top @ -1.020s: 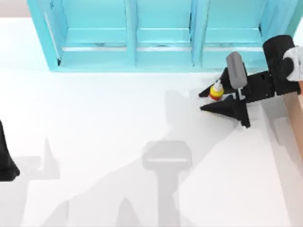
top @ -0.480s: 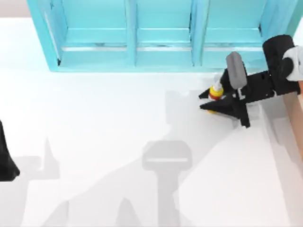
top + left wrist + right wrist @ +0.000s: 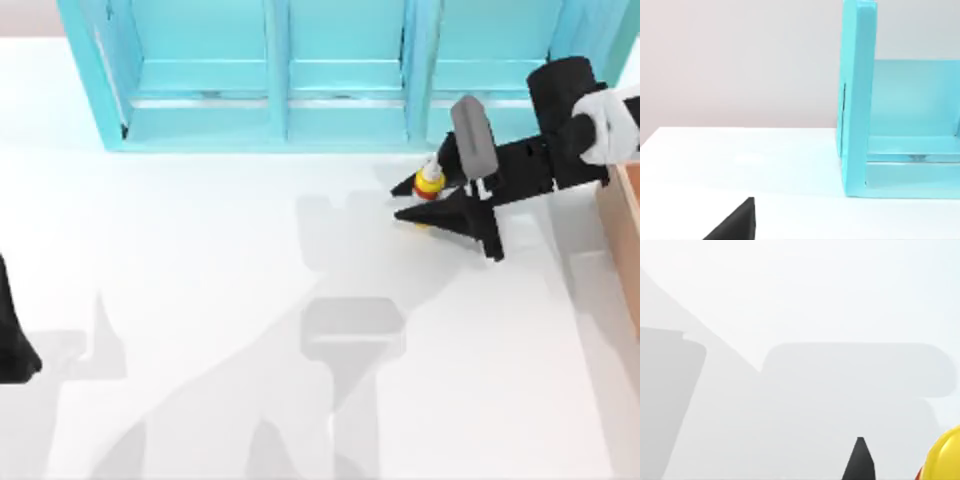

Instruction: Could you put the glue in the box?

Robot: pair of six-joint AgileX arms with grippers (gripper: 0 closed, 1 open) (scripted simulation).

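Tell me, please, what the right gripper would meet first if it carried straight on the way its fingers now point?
Probably nothing soon. The right gripper, shut on the glue, points toward the table's left, over bare surface; the cyan shelf lies off to the side.

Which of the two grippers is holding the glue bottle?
The right gripper, near the blue shelf, has the glue between its fingers; the left gripper is parked at the table's left edge.

Our top camera looks straight down on the white table [image 3: 200,260], the cyan shelf [image 3: 330,70] at twelve o'clock. Our left wrist camera sits low, facing the shelf's [image 3: 858,100] end wall. Our right wrist camera hangs close over the tabletop [image 3: 790,315], the glue [image 3: 945,455] at its edge.
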